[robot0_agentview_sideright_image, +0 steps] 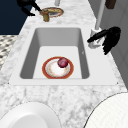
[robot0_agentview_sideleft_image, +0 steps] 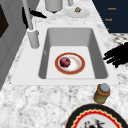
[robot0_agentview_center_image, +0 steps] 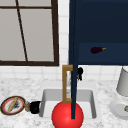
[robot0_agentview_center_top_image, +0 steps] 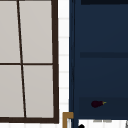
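Starting at the right robot hand (robot0_agentview_sideright_image: 110, 37): it hangs at the back of the sink beside the faucet (robot0_agentview_sideright_image: 100, 13), fingers straight and fanned apart, holding nothing. One fingertip reaches up to the faucet's base; contact cannot be confirmed. The faucet is pale grey, with a squat cylindrical base on the sink's back rim and a slim upright neck.

The left robot hand (robot0_agentview_sideleft_image: 117, 56) hovers over the front edge of the table (robot0_agentview_sideleft_image: 37, 105), fingers spread and empty, pointing toward the sink (robot0_agentview_sideleft_image: 93, 50). Nearest to it is a small jar (robot0_agentview_sideleft_image: 102, 93), amber-bodied with a grey lid, standing upright on the table just off the sink's left front corner. A patterned plate (robot0_agentview_center_image: 12, 105) with a red and black rim lies just beside the jar, on its outer side.

In the basin lies a red-rimmed plate (robot0_agentview_sideleft_image: 77, 63) carrying a dark red round fruit (robot0_agentview_sideleft_image: 65, 62) set off-centre, toward the faucet side.

Above the sink, a dark blue cabinet door (robot0_agentview_center_image: 73, 37) stands open, edge-on to the front camera, with a wooden handle (robot0_agentview_center_image: 65, 85). An eggplant (robot0_agentview_center_image: 97, 50) lies on the cabinet's lowest shelf. A window (robot0_agentview_center_image: 27, 32) sits left of the cabinet. On the table right of the sink are a white plate (robot0_agentview_center_image: 117, 108) and a grey canister (robot0_agentview_center_image: 123, 82).
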`<control>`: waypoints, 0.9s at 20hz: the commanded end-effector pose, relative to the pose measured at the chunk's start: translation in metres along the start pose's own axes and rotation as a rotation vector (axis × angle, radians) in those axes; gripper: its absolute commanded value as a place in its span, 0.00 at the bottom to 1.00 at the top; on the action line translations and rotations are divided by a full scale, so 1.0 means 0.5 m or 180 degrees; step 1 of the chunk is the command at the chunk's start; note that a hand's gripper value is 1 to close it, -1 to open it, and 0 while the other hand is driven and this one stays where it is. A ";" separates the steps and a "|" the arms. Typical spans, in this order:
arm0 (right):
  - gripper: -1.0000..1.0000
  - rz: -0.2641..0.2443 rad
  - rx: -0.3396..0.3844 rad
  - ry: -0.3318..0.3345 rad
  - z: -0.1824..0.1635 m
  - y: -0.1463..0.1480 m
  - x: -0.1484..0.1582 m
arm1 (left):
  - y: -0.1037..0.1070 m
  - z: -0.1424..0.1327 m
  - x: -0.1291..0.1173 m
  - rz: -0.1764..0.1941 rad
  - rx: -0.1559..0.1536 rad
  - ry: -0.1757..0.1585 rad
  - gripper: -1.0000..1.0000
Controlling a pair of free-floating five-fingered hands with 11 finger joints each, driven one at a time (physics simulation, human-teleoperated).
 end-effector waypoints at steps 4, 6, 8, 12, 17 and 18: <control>0.00 0.0075 0.0023 -0.0080 -0.024 0.010 0.022 | 0.000 0.000 0.000 0.0000 0.0000 0.0000 0.50; 0.00 -0.0024 0.0008 -0.0080 -0.022 0.009 0.046 | 0.000 0.000 0.000 0.0000 0.0000 0.0000 0.50; 1.00 -0.0029 -0.0011 -0.0023 -0.025 0.000 0.052 | 0.000 0.000 0.000 0.0000 0.0000 0.0000 0.50; 1.00 0.0309 -0.0496 0.0109 0.000 0.011 0.048 | 0.000 0.000 0.000 0.0000 0.0000 0.0000 0.50; 1.00 0.0745 -0.1177 0.0232 0.022 0.029 0.065 | 0.000 0.000 0.000 0.0000 0.0000 0.0000 0.50; 1.00 0.0815 -0.1268 0.0245 0.023 0.028 0.066 | 0.000 0.000 0.000 0.0000 0.0000 0.0000 0.50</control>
